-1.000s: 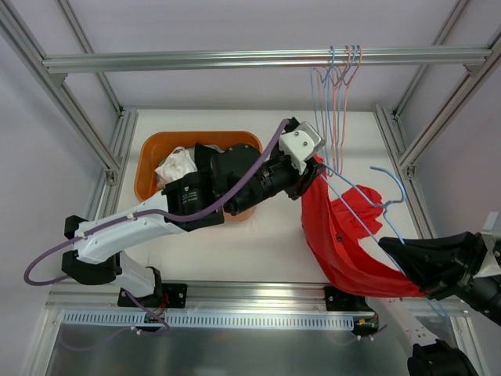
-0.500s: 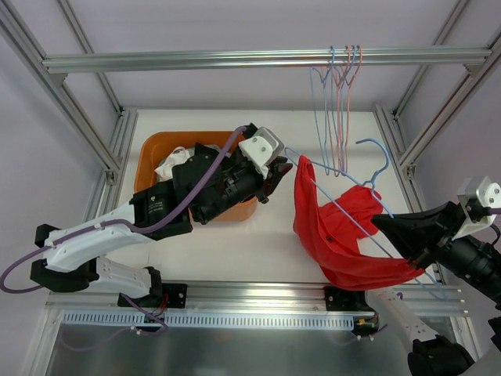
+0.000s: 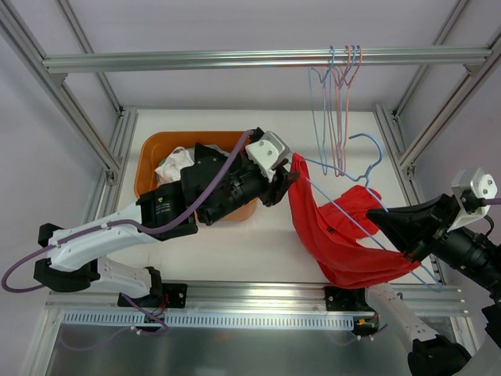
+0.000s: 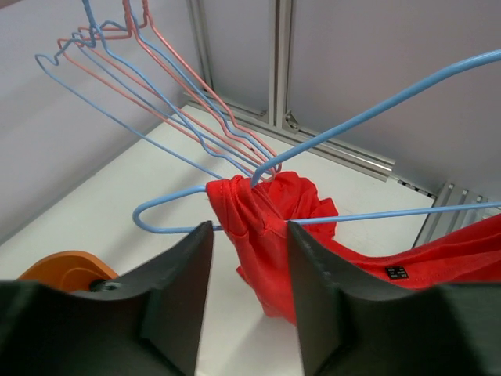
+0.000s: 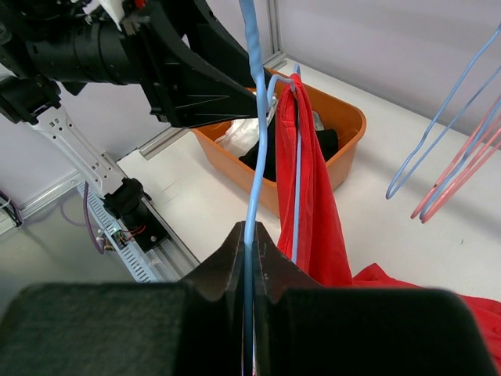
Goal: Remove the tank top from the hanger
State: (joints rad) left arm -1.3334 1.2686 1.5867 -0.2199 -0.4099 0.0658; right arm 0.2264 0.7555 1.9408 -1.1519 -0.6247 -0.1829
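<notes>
left gripper (image 4: 249,235) backed off, now back at the shoulder strap of the red tank top (image 3: 325,235), jaws spread, nothing held. right gripper (image 5: 252,235) jaws pinch the blue hanger (image 4: 391,108), pulled toward the rail. the top is still threaded on the hanger, so not removed yet.

Bright, even, diffuse light fills all three views (no hard glare anywhere), leaving only faint soft shadows on the white table (image 3: 258,243). Close to the wrist lenses, the left fingers (image 4: 168,313) and right fingers (image 5: 211,313) read dark and slightly soft.
</notes>
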